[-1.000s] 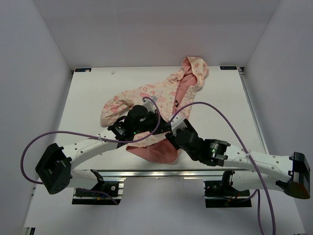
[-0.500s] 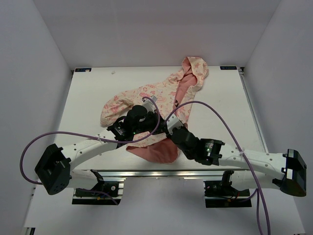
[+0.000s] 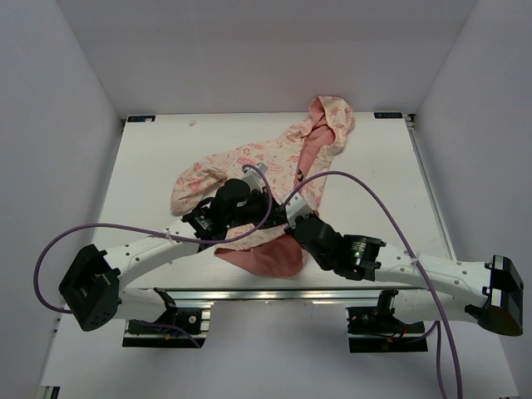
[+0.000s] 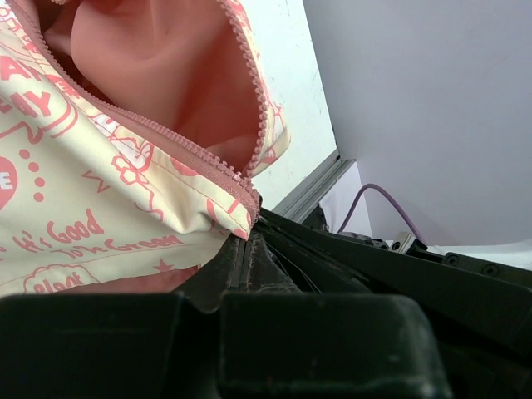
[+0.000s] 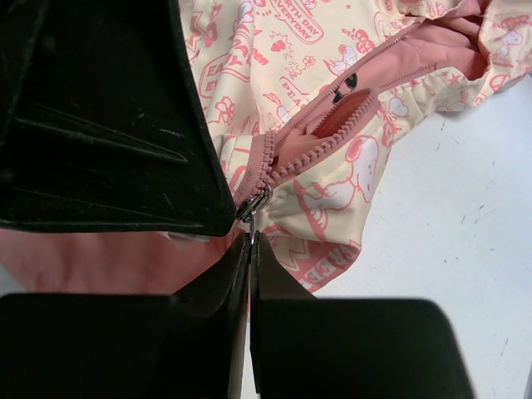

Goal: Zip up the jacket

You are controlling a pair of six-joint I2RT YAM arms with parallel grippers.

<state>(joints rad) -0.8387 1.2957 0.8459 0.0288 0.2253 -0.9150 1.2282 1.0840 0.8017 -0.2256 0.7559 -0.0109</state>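
Cream cotton printed in pink, the jacket (image 3: 258, 166) lies spread over the middle of the table (image 3: 150, 158), its hood (image 3: 332, 116) toward the table's far right corner and its hem toward the table's near edge. Over the last second the right arm has slid a little leftward along that near edge, and the right gripper (image 5: 251, 249) has gone from wide apart to fully clenched. In the right wrist view its jaws now pinch the small metal slider pull (image 5: 253, 208) at the foot of the zipper (image 5: 320, 145). The left gripper (image 4: 248, 241) has not altered: it stays clamped on the jacket's bottom corner, right where the two rows of teeth meet. I judge that this completes the setup, with one hand anchoring the hem and the other on the pull, so the draw toward the table's far side can start; hardly any of the zip is joined yet. The front gapes open from just above the slider, showing salmon lining (image 4: 166, 66) in soft folds. The pink teeth run in two diverging lines, and the fabric around them is wrinkled rather than taut.
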